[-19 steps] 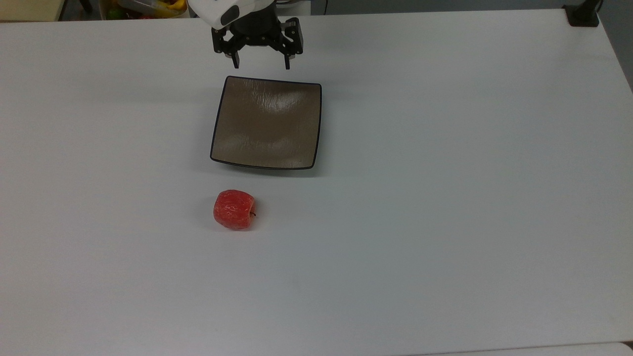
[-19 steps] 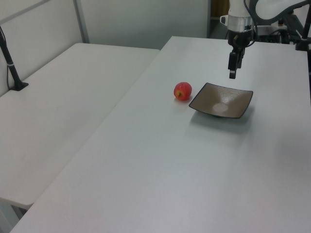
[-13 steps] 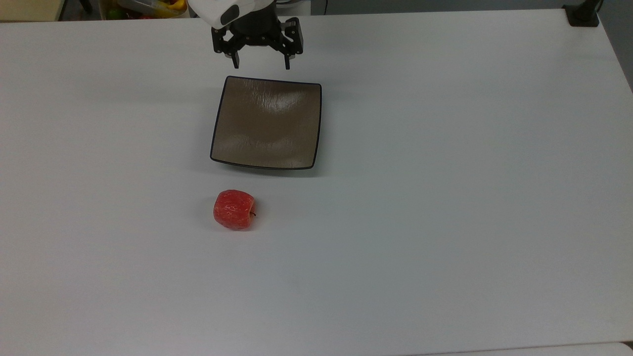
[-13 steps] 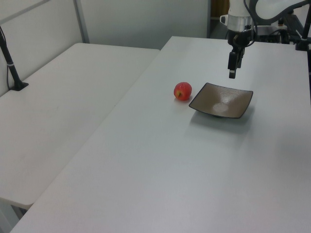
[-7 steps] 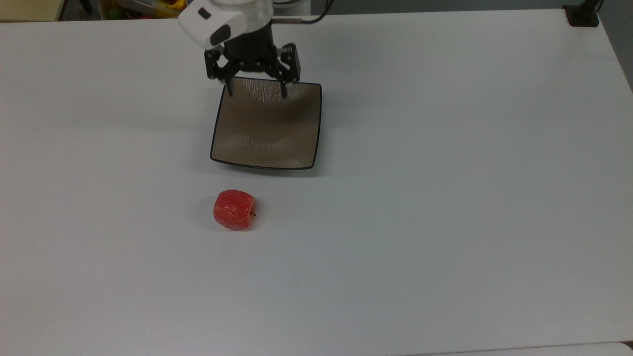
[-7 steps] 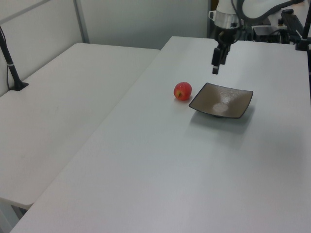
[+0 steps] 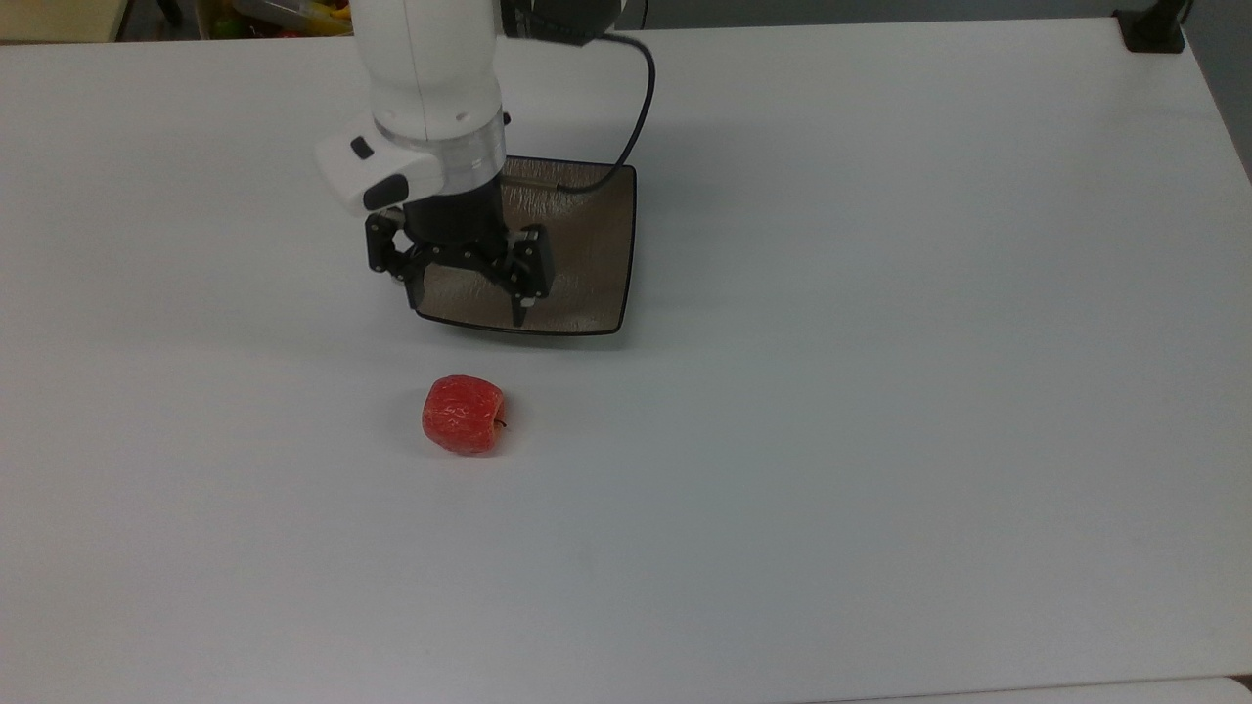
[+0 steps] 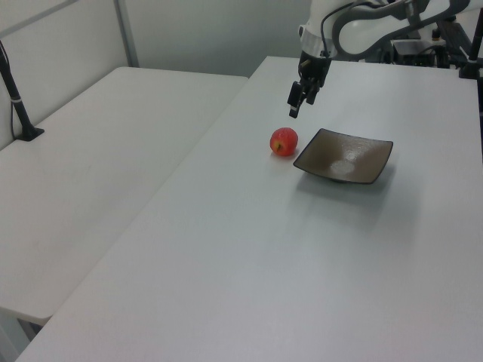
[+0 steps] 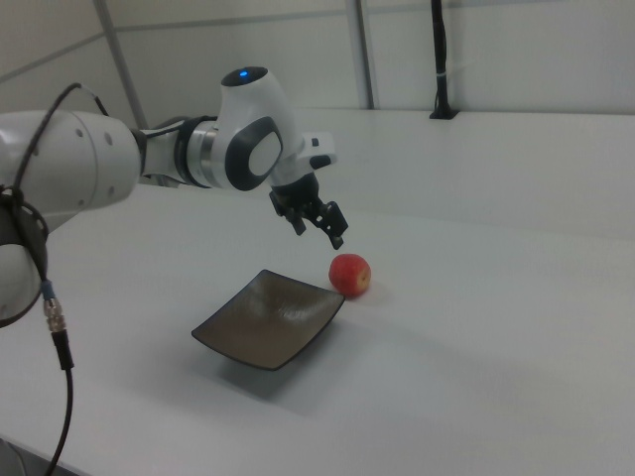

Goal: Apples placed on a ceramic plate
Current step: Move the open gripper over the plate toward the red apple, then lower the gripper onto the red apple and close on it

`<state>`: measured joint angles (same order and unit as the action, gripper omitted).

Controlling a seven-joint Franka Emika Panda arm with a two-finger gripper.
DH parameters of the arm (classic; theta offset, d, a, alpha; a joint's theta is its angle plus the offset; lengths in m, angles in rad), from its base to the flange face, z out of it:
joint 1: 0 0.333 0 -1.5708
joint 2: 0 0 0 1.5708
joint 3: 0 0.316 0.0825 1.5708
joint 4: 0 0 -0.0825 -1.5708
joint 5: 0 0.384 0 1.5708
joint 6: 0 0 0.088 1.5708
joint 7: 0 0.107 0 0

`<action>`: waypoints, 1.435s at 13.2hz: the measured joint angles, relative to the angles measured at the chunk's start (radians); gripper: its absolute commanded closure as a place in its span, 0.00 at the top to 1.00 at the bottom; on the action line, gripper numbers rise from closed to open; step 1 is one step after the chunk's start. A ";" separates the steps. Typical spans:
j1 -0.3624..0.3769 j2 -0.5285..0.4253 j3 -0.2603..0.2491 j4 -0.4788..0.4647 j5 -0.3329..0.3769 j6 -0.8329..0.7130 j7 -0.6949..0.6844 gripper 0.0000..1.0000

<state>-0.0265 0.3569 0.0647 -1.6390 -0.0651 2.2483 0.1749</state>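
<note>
A small red apple [image 7: 463, 415] lies on the white table, apart from the plate and below it in the top view. The square brown ceramic plate [image 7: 591, 244] holds nothing. My gripper [image 7: 465, 309] hangs open in the air over the plate's edge nearest the apple, with nothing between its fingers. In the left view the gripper [image 8: 293, 111] is above and just behind the apple [image 8: 284, 141], to the left of the plate [image 8: 343, 155]. In the right view the gripper [image 9: 319, 236] hovers a little above the apple [image 9: 349, 275], which sits off a corner of the plate [image 9: 266, 319].
A black clamp post [image 7: 1154, 29] stands at the table's far right corner in the top view. A bin of coloured items [image 7: 284, 12] sits past the top edge. The arm's black cable [image 7: 641, 98] loops over the plate. A second table [image 8: 90, 151] adjoins in the left view.
The arm has swung from beyond the plate's far edge across the plate toward the apple. The gripper has stayed open. Apple and plate have not moved.
</note>
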 measured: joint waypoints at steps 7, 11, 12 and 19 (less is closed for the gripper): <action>0.001 0.126 0.000 0.086 -0.142 0.053 0.047 1.00; 0.005 0.179 0.000 0.109 -0.220 0.053 0.096 1.00; 0.006 0.190 0.001 0.110 -0.232 0.053 0.105 1.00; 0.007 0.228 0.008 0.135 -0.248 0.053 0.146 1.00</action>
<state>-0.0191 0.5850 0.0730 -1.5036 -0.3127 2.3017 0.3208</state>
